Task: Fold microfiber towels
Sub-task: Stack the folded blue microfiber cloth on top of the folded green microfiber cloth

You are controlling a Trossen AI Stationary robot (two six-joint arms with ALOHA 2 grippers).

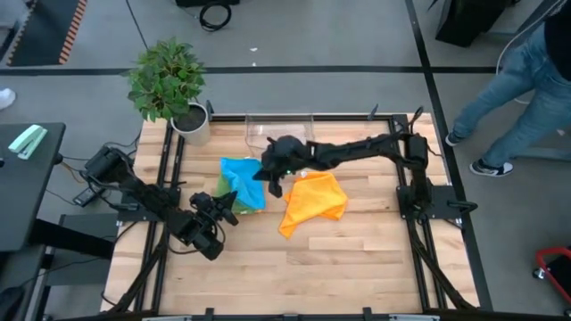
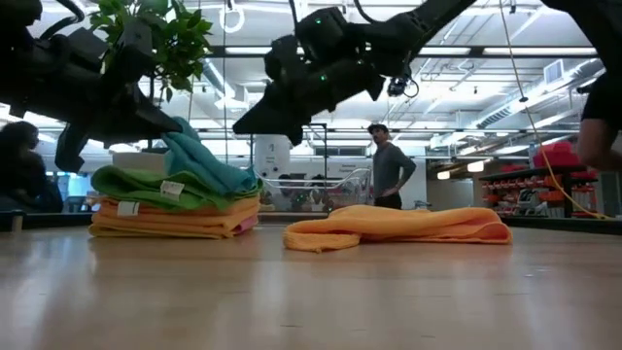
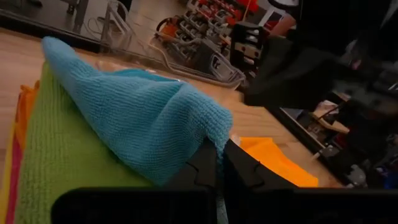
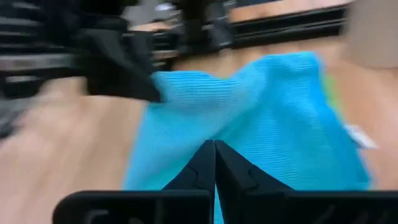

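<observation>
The blue towel (image 1: 242,181) lies atop the stack (image 2: 175,216), at 9 o'clock of the orange towel (image 1: 312,201). The left gripper (image 3: 219,163) pinches its corner. The right gripper (image 4: 214,163), fingers pressed together, rides above it. Uneven pulling may drag the stack askew.
</observation>
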